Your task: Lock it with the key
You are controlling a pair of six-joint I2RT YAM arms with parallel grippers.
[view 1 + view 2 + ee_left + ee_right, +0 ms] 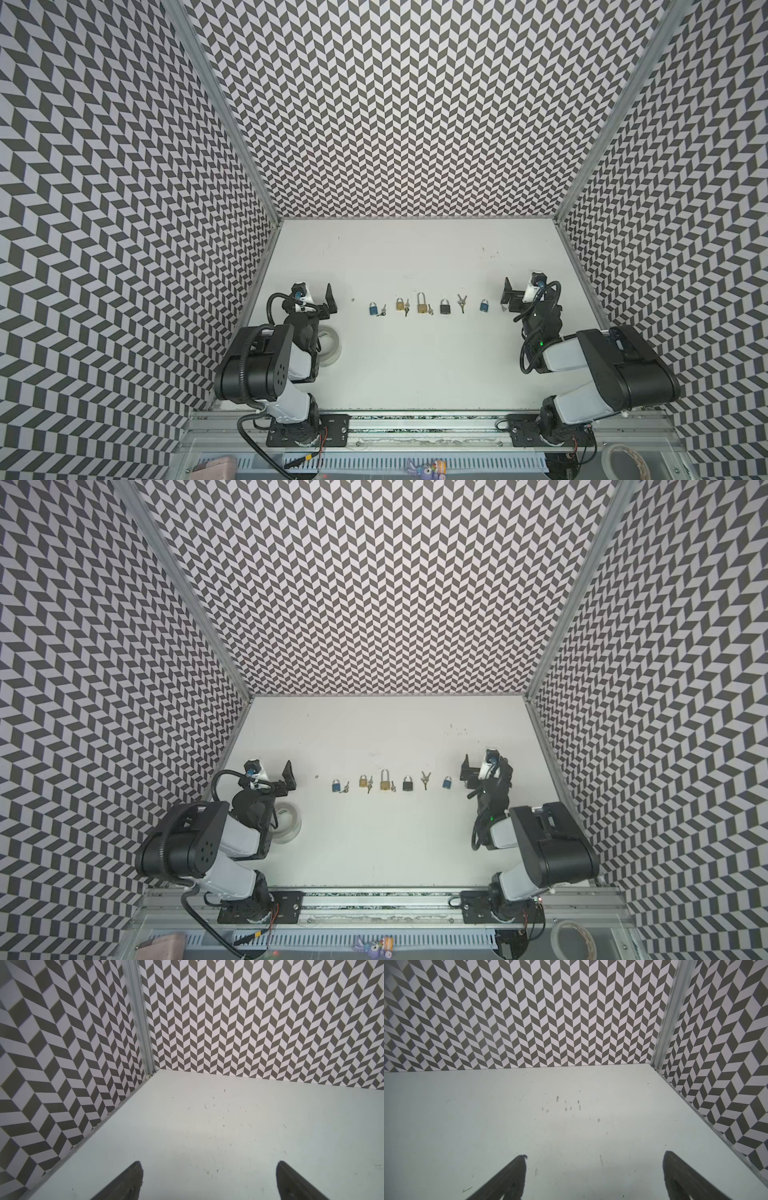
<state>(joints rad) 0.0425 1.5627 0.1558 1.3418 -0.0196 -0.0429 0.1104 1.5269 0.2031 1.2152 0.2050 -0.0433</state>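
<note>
Several padlocks and small keys lie in a row across the middle of the white table (pixel 415 365). From left they are a blue padlock (pixel 373 308) with a key (pixel 381 311), a brass padlock (pixel 400 304), a long-shackled brass padlock (pixel 421 302), a black padlock (pixel 445 306), a pair of keys (pixel 461 302) and another blue padlock (pixel 484 306). My left gripper (pixel 313 293) (pixel 209 1164) stands open and empty left of the row. The right gripper (pixel 521 291) (pixel 595 1156) is open and empty right of it. Both wrist views show only bare table and walls.
A clear tape roll (pixel 330 345) lies beside the left arm. Chevron-patterned walls (pixel 415 124) close in the table at the back and both sides. Another tape roll (pixel 623 461) sits below the front rail.
</note>
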